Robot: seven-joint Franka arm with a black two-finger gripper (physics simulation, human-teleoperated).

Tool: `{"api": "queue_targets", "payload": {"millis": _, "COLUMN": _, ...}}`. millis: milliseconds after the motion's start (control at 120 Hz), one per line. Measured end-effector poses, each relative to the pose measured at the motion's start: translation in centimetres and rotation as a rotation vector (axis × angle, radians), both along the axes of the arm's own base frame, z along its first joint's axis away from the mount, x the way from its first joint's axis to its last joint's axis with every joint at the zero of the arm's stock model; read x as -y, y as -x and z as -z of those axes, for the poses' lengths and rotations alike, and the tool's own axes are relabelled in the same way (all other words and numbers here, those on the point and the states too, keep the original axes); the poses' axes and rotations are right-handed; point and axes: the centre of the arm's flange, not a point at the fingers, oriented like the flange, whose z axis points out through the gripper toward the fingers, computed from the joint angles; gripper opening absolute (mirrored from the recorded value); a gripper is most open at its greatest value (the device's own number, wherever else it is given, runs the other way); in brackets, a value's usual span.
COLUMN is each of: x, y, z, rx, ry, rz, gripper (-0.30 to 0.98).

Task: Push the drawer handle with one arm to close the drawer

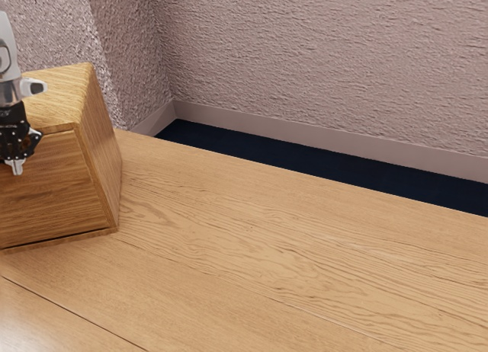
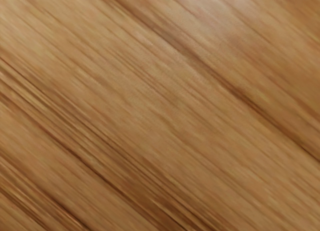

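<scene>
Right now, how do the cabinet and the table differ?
Shape: the cabinet is a raised box; the table is flat.
Extent: the cabinet sits at the exterior view's left; the table runs on to the exterior view's right.
Tone: the cabinet's front is darker brown; the table is paler tan.
Both show wood grain.

The cabinet (image 1: 95, 150) stands in the way at the exterior view's left. From its side, a hand could pass low over the table (image 1: 267, 238) toward the exterior view's right, until the wall (image 1: 320, 62) bars the way beyond the far edge.
</scene>
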Motion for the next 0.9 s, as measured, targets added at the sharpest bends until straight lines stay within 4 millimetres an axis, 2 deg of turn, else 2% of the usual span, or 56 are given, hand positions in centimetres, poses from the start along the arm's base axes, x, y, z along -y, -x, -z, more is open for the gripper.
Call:
{"api": "queue_targets", "payload": {"millis": 267, "x": 0.0, "y": -0.3, "z": 0.2, "rx": 0.003, "ry": 0.019, "rz": 0.032, "gripper": -0.10}}
{"api": "queue_targets", "payload": {"millis": 333, "x": 0.5, "y": 0.2, "z": 0.2, "rx": 0.006, "ry": 0.036, "rz": 0.042, "gripper": -0.10}}
{"api": "queue_targets", "payload": {"millis": 400, "x": 1.8, "y": 1.2, "z": -0.4, "rx": 0.020, "ry": 0.060, "rz": 0.063, "gripper": -0.10}}
{"api": "queue_targets", "payload": {"millis": 425, "x": 3.0, "y": 1.4, "z": -0.9, "rx": 0.028, "ry": 0.068, "rz": 0.087, "gripper": -0.10}}
{"api": "queue_targets", "payload": {"millis": 458, "x": 5.8, "y": 0.8, "z": -1.7, "rx": 0.036, "ry": 0.077, "rz": 0.146, "gripper": -0.10}}
{"api": "queue_targets", "payload": {"millis": 583, "x": 21.6, "y": -2.9, "z": -3.9, "rx": 0.047, "ry": 0.106, "rz": 0.451, "gripper": -0.10}}
{"api": "queue_targets", "payload": {"millis": 617, "x": 24.8, "y": -3.6, "z": -5.1, "rx": 0.064, "ry": 0.102, "rz": 0.513, "gripper": -0.09}}
{"api": "queue_targets", "payload": {"millis": 650, "x": 27.2, "y": -4.2, "z": -6.2, "rx": 0.082, "ry": 0.099, "rz": 0.557, "gripper": -0.06}}
{"api": "queue_targets", "payload": {"millis": 683, "x": 28.6, "y": -4.9, "z": -7.5, "rx": 0.107, "ry": 0.096, "rz": 0.582, "gripper": 0.01}}
{"api": "queue_targets", "payload": {"millis": 733, "x": 29.4, "y": -5.7, "z": -10.0, "rx": 0.157, "ry": 0.089, "rz": 0.600, "gripper": 0.12}}
{"api": "queue_targets", "payload": {"millis": 808, "x": 29.5, "y": -6.0, "z": -12.8, "rx": 0.212, "ry": 0.082, "rz": 0.605, "gripper": 0.29}}
{"api": "queue_targets", "payload": {"millis": 900, "x": 29.3, "y": -6.0, "z": -15.2, "rx": 0.256, "ry": 0.072, "rz": 0.605, "gripper": 0.43}}
